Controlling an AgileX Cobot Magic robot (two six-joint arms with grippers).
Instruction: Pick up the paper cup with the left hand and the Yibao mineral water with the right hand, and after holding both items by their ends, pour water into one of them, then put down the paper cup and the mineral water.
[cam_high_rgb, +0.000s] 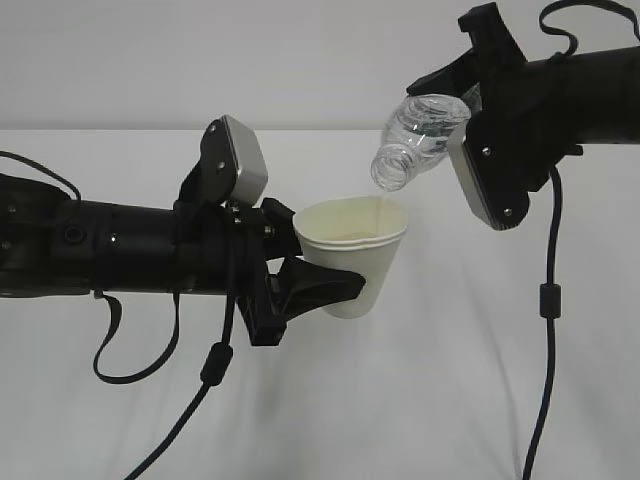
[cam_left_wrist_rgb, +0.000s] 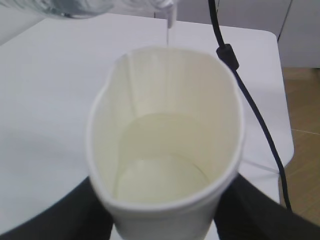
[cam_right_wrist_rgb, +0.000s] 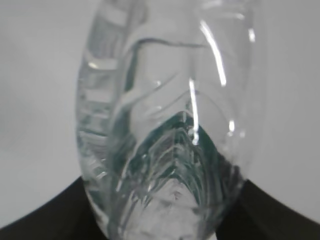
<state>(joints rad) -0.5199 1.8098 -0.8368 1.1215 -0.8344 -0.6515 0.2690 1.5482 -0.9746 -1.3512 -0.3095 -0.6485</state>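
Pour in progress: both items lifted, water running from bottle into cup.

Pick-up is done on both sides. The left hand (cam_high_rgb: 305, 285) is clamped on the lower wall of the paper cup (cam_high_rgb: 355, 250), which it holds upright, clear above the white table (cam_high_rgb: 450, 400); its arm reaches in level from the cup's left. The Yibao mineral water (cam_high_rgb: 415, 135) sits above and to the right of the cup, tilted mouth-down over its far rim, gripped by the right hand (cam_high_rgb: 470, 110) near the base; that arm comes in high from the cup's right. A thin stream (cam_left_wrist_rgb: 169, 31) falls; water pools in the cup bottom. Left: finish pouring, right the bottle, set both down.
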